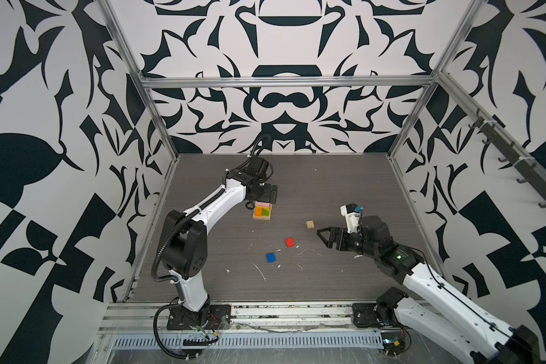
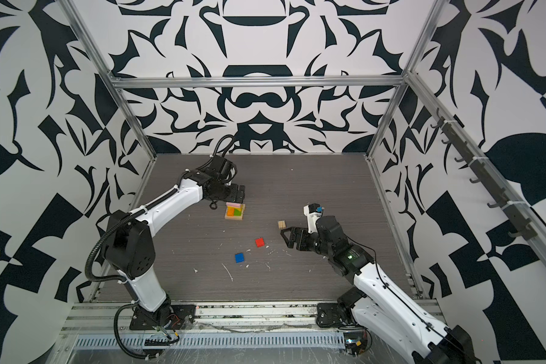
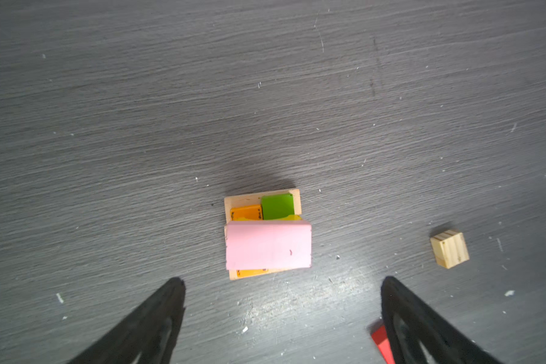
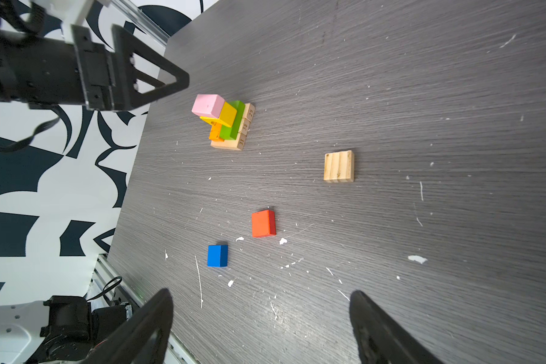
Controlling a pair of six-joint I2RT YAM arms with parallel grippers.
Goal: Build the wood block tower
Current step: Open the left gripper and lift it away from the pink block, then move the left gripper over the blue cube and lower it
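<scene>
The tower [image 1: 262,211] [image 2: 235,211] stands at the back left of the dark table. It has a tan plank base [image 4: 243,138], an orange block [image 3: 246,212] and a green block [image 3: 277,206], then a yellow block [image 4: 227,114] and a pink block [image 3: 268,245] on top. My left gripper [image 3: 282,283] hangs open and empty just above the tower. Loose on the table lie a tan cube [image 1: 310,224] [image 4: 339,166], a red block [image 1: 290,242] [image 4: 263,223] and a blue block [image 1: 270,257] [image 4: 217,256]. My right gripper [image 1: 319,234] [image 4: 260,294] is open and empty, beside the tan cube.
White flecks and scratches [image 1: 259,271] dot the table in front of the loose blocks. Aluminium frame posts [image 1: 158,126] and patterned walls close in the sides and back. A metal rail [image 1: 281,310] with both arm bases runs along the front edge.
</scene>
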